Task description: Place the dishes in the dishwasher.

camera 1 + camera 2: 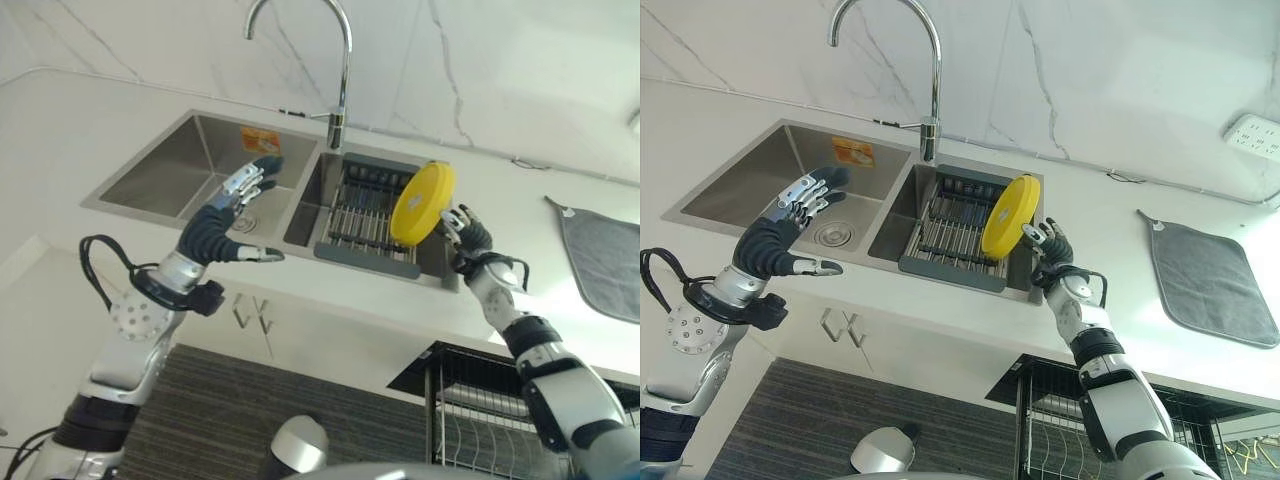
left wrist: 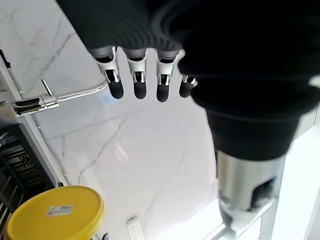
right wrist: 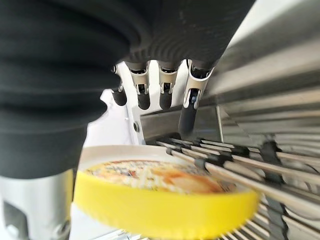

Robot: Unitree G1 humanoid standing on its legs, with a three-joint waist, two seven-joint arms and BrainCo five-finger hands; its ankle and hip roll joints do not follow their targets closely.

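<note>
A rack (image 1: 372, 215) is set in the sink's (image 1: 160, 165) right basin, mid-frame; a cloth (image 1: 606, 262) is laid at far right.

left basin (image 1: 170, 165): open, left of faucet (image 1: 340, 70) | right basin: drying rack (image 1: 370, 215) fills it, right of faucet | yellow plate (image 1: 422, 203): stands on edge over rack's right end | counter: grey cloth (image 1: 1210, 280) far right of faucet

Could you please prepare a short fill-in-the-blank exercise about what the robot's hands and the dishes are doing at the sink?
1. The right hand is open beside a plate whose colour is ____.
2. The plate stands in the dish rack in the sink's ____ basin.
3. The left hand, holding nothing, has its fingers ____.
4. The cloth on the counter is ____ in colour.

Missing words: yellow; right; open; grey
</note>
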